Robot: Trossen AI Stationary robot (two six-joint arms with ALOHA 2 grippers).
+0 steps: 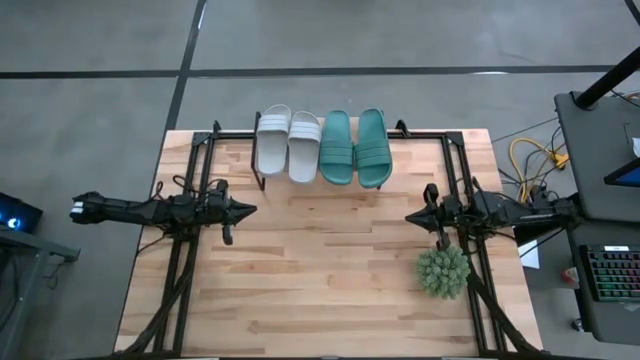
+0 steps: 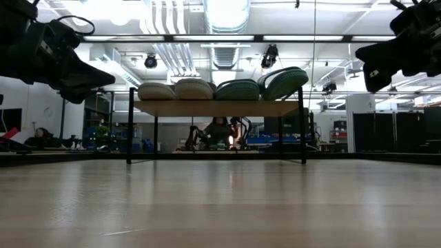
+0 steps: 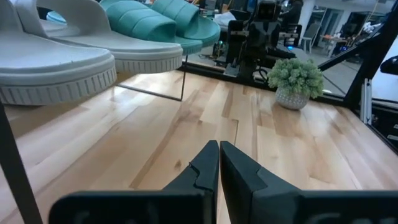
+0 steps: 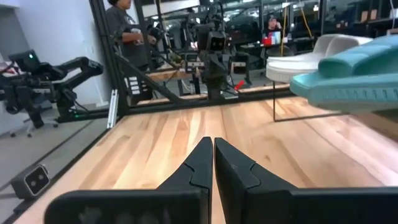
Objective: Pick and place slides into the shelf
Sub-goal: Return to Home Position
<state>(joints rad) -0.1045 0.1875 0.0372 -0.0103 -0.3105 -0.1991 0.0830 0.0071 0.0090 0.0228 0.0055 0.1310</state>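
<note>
All the slides lie side by side on top of the shelf (image 1: 300,185), soles down: the pale grey-white pair (image 1: 288,142) to the left, the teal green pair (image 1: 355,147) to the right. The low view shows them in a row (image 2: 220,88) on the shelf top (image 2: 215,107), which stands on thin black legs at the table's far edge. My left gripper (image 1: 250,209) hovers at the table's left, shut and empty (image 3: 219,147). My right gripper (image 1: 408,216) hovers at the table's right, shut and empty (image 4: 213,143). Both are held above the table.
A spiky green plant ball (image 1: 442,271) in a small pot stands on the table just near-side of my right gripper. Black arm frames run along the table's left and right edges. Bare wooden tabletop (image 1: 320,280) lies between the arms. People show in the room beyond.
</note>
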